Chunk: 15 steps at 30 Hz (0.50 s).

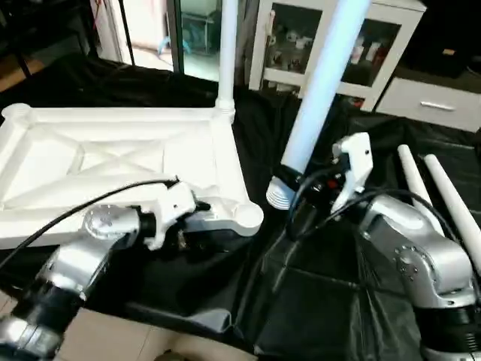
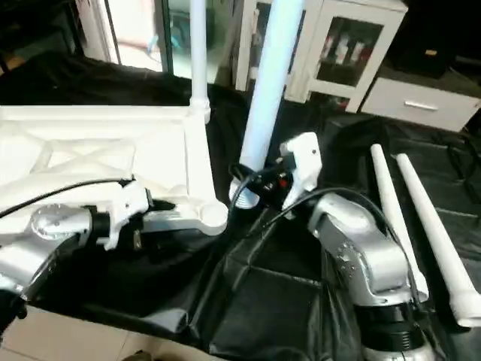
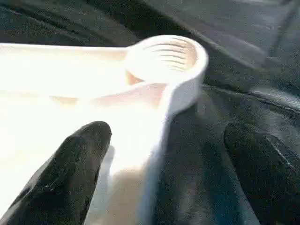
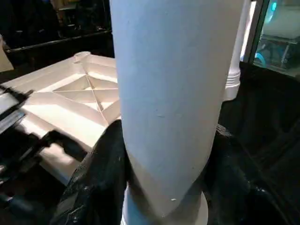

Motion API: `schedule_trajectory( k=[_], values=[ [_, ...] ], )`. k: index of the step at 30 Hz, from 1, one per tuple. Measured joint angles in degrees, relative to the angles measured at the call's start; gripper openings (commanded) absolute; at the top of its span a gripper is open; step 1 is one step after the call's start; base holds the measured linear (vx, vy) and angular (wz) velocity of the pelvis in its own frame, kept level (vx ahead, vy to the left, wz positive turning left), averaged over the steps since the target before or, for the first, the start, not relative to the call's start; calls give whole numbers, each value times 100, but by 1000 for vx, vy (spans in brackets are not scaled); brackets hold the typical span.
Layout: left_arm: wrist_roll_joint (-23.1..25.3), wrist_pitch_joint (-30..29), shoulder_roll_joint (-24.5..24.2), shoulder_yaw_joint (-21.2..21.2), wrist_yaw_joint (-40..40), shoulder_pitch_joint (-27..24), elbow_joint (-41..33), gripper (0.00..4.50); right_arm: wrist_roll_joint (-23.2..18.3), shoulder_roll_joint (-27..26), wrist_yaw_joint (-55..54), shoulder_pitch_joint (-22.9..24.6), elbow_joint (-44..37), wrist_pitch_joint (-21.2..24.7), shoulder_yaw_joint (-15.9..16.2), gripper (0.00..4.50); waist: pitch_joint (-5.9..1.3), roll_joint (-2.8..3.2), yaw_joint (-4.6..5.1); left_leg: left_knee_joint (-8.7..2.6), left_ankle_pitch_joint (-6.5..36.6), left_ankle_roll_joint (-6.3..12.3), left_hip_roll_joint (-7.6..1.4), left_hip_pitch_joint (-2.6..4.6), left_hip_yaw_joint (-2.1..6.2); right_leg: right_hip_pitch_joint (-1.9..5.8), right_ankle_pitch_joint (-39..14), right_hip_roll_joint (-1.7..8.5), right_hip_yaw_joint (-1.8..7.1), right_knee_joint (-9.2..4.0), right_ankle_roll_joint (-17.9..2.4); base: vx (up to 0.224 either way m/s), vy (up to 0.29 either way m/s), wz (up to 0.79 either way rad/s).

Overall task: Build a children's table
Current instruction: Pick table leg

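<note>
The threaded corner socket [image 3: 164,58] of the inverted table top [image 1: 113,162] is seen between the spread left gripper [image 3: 164,154] fingers, astride the rim. A leg [image 1: 319,90] is clamped upright by the right gripper [image 1: 308,188] beside that corner; black sheet [image 1: 316,301] lies between.

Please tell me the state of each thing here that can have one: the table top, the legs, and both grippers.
Table top: upside down, ribs up.
Near corner socket: empty, threads showing.
Far leg: upright in its corner socket.
Held leg: lifted, tilted, threaded end down.
Two spare legs: lying on the black sheet.
Left gripper: open, astride the top's rim.
Right gripper: shut on the held leg.
</note>
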<state>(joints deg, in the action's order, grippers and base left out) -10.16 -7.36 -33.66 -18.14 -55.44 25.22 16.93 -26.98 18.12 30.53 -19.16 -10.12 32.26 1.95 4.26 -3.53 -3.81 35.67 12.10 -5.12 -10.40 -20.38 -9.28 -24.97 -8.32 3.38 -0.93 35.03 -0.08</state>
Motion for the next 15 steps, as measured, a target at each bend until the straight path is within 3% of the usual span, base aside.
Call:
schedule_trajectory(
  k=[7, 15],
  values=[
    [151, 316, 101, -31, -360, 479, 799, 436, 65, -17, -4, 130, -8, -131, 46, 188, 15, 27, 26, -24, 1, 0, -1, 6, 1, -7, 3, -3, -4, 10, -5, 0, 0, 0],
    [297, 456, 104, -115, -832, 691, 1086, 361, 73, 19, -3, 171, -11, -176, 31, 188, 28, 64, 22, -32, 1, -1, -1, 17, -2, 0, 18, -2, -3, 7, -31, 0, 0, 0]
  ],
)
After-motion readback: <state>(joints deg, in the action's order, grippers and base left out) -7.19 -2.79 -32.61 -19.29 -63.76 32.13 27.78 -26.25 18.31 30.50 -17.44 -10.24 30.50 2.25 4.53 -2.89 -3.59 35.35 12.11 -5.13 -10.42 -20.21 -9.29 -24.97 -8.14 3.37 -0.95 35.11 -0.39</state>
